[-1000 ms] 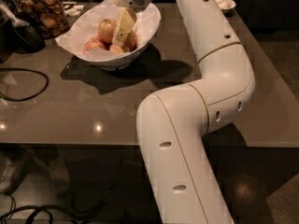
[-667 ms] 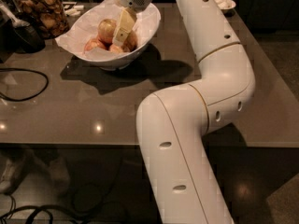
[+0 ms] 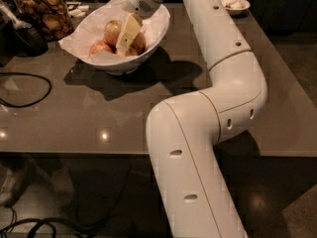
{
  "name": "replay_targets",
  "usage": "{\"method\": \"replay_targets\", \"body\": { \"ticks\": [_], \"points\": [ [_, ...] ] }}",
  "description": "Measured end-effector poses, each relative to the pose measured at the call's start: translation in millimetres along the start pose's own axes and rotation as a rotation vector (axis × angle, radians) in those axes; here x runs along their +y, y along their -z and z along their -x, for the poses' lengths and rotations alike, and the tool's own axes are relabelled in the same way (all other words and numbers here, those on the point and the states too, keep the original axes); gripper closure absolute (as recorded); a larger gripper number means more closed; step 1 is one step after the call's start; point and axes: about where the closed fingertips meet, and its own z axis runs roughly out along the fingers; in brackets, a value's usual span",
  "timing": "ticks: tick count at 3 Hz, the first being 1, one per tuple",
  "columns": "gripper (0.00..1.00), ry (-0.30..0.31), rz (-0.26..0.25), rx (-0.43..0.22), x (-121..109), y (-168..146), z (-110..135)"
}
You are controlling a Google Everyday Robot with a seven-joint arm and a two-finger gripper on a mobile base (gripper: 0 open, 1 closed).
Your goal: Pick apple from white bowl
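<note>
**Fig. 1. Gripper descending into the bowl, apple not yet lifted**

Seen from the near edge of the table (image 3: 99, 113), the white arm (image 3: 223, 88) reaches across to the white bowl (image 3: 130, 64), which stands near the far left of the tabletop and is lined with crinkled white paper (image 3: 81, 31). The gripper (image 3: 122, 46) is coming down into the bowl, angled from the upper right, with its pale tip over the fruit. Whether it is open or closed cannot be told from this side.

The apple (image 3: 113, 31), pale yellow-green with a pink blush, sits in the bowl just to the left of the gripper. It rests on the paper with smaller, redder apples (image 3: 99, 47) around it, one of them partly hidden behind the gripper. Whether the gripper touches the apple is unclear, since the two overlap in this line of sight.

Progress, as a judgement: the approach appears done and the descent into the bowl is still under way. The grasp and the lift clear of the rim are yet to come.

A jar of snacks (image 3: 42, 14), a dark cable (image 3: 29, 90) and a small white dish (image 3: 236, 4) also stand on the table, the jar right beside the bowl and the others well apart from it.
</note>
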Motion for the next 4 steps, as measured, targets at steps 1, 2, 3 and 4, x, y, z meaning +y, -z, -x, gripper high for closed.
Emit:
{"method": "replay_targets", "body": {
  "ticks": [1, 2, 3, 4],
  "points": [
    [0.00, -0.031, 0.021, -0.032, -0.6, -12.4, -4.6],
    [0.00, -0.044, 0.040, -0.054, 1.3, -19.3, -3.4],
    [0.18, -0.044, 0.040, -0.054, 1.3, -19.3, -3.4],
    [0.41, -0.044, 0.040, -0.054, 1.3, -19.3, -3.4]
  ]
}}
